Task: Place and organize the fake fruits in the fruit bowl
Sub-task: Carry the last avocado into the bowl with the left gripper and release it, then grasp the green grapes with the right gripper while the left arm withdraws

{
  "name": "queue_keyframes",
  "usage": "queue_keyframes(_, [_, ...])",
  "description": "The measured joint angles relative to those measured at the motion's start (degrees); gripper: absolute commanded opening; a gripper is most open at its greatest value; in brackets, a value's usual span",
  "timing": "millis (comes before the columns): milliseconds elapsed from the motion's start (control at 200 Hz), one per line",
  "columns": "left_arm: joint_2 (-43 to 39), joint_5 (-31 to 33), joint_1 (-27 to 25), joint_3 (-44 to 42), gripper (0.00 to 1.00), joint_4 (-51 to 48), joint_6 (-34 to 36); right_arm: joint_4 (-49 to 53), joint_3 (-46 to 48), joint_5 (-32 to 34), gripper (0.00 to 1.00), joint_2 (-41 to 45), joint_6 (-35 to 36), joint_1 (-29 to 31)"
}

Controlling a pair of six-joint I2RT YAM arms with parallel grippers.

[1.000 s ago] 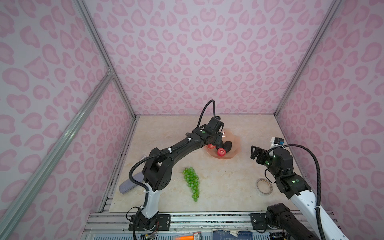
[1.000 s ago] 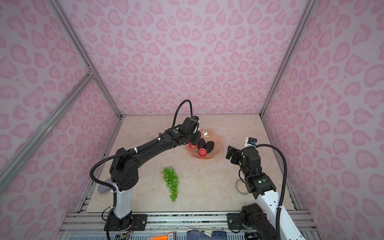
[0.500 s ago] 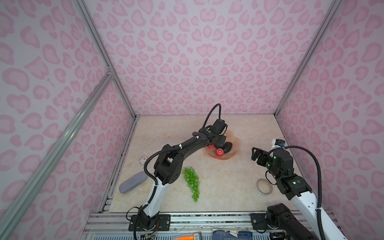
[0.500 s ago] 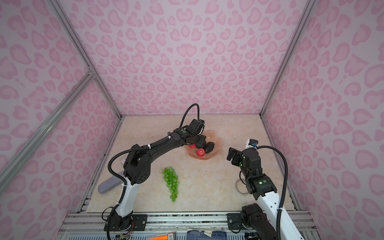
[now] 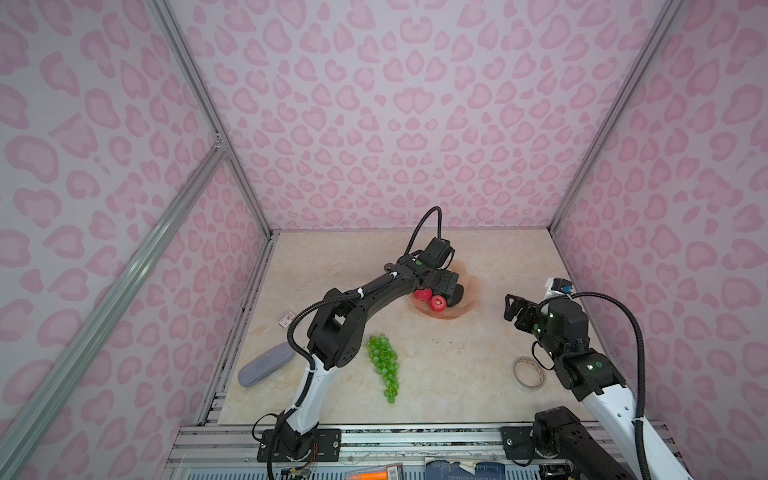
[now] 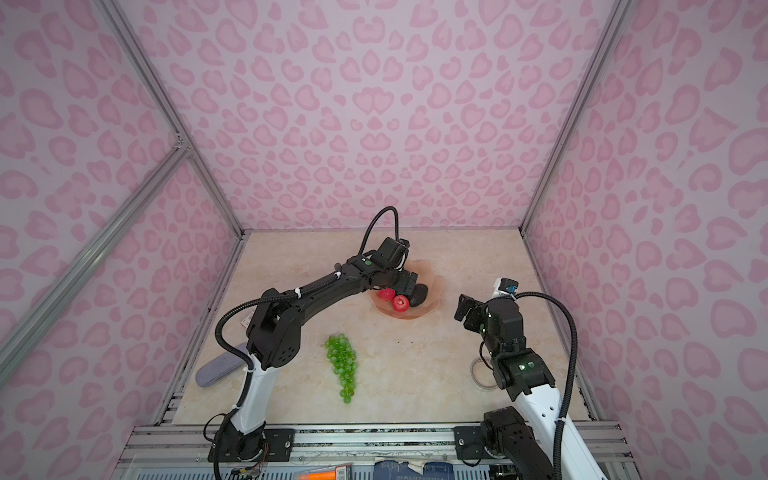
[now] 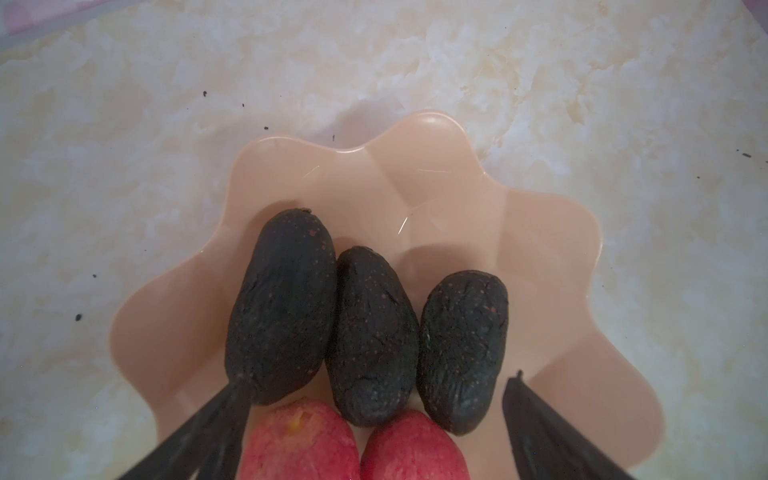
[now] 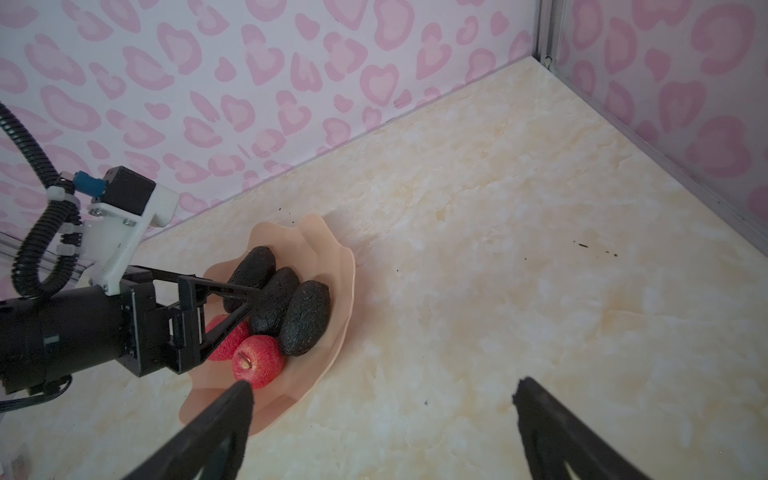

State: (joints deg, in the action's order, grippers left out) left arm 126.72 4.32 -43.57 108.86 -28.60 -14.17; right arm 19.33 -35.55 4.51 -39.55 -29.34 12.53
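Note:
The peach-pink fruit bowl [image 5: 473, 291] [image 6: 436, 291] [image 7: 415, 166] [image 8: 332, 249] holds three dark avocados [image 7: 286, 307] [image 7: 374, 336] [image 7: 465, 349] side by side. Two red fruits [image 7: 299, 444] [image 7: 415, 449] [image 8: 257, 361] touch their near ends. My left gripper [image 5: 446, 282] [image 6: 409, 280] [image 7: 379, 379] hovers over these fruits, open and gripping nothing. The green grapes [image 5: 384, 363] [image 6: 343, 363] lie on the table in front of the bowl. To the bowl's right my right gripper [image 5: 513, 307] [image 6: 463, 307] [image 8: 383, 385] is open and empty above bare table.
A clear tape roll [image 5: 528, 372] [image 6: 478, 374] lies at the front right, beside my right arm. A grey pouch [image 5: 266, 365] [image 6: 220, 370] and a small packet [image 5: 286, 319] sit by the left wall. Patterned walls close in three sides.
My left gripper has opened from half-open while staying over the bowl, and its elbow has swung to the right. The right arm has hardly moved.

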Motion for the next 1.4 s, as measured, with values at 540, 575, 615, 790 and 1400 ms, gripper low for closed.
queue_keyframes(540, [-12.5, 6.8, 0.0, -18.5, 0.96, 12.5, 4.8, -0.3, 0.0, 0.2, 0.98, -1.9, 0.6, -0.5])
queue_keyframes(575, [-14.9, 7.7, 0.0, -20.2, 0.96, 13.5, 5.5, -0.3, -0.1, 0.1, 0.98, -2.3, 0.6, -0.5])
queue_keyframes(615, [-18.4, 8.5, 0.0, -22.4, 0.96, 15.0, 6.3, -0.6, -0.3, 0.1, 0.98, -2.6, 0.7, -0.5])
queue_keyframes(790, [-41.0, 11.3, 0.0, -29.4, 0.96, 18.7, 8.7, -1.9, -0.9, -1.0, 0.98, -4.4, 1.8, -0.5])
queue_keyframes(1400, [-74.4, 20.0, 7.5, -62.5, 0.96, 20.2, 1.9, -8.0, -2.3, 1.6, 0.95, -17.7, -0.4, 31.1])
